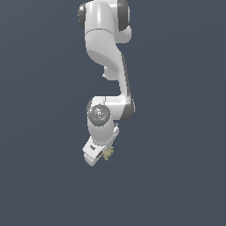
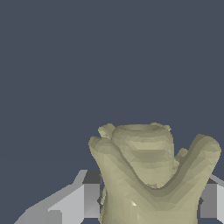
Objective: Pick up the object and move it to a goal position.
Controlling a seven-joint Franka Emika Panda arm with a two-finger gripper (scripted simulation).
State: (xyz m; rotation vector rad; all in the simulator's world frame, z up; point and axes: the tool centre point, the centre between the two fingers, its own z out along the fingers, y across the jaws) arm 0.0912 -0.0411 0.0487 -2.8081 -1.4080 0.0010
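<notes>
We see the object cut off at the wrist picture's edge, between the pincer fingertips. In the exterior view it is too small to detail.

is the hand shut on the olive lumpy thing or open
Shut on it. In the wrist view the lumpy object sits between the grey fingers; the exterior view shows it at the tip of the hand.

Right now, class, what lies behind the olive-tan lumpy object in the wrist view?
Behind the olive-tan lumpy object only plain dark blue-grey background shows. Grey gripper fingers flank it; whatever sits directly behind its body is covered.
</notes>
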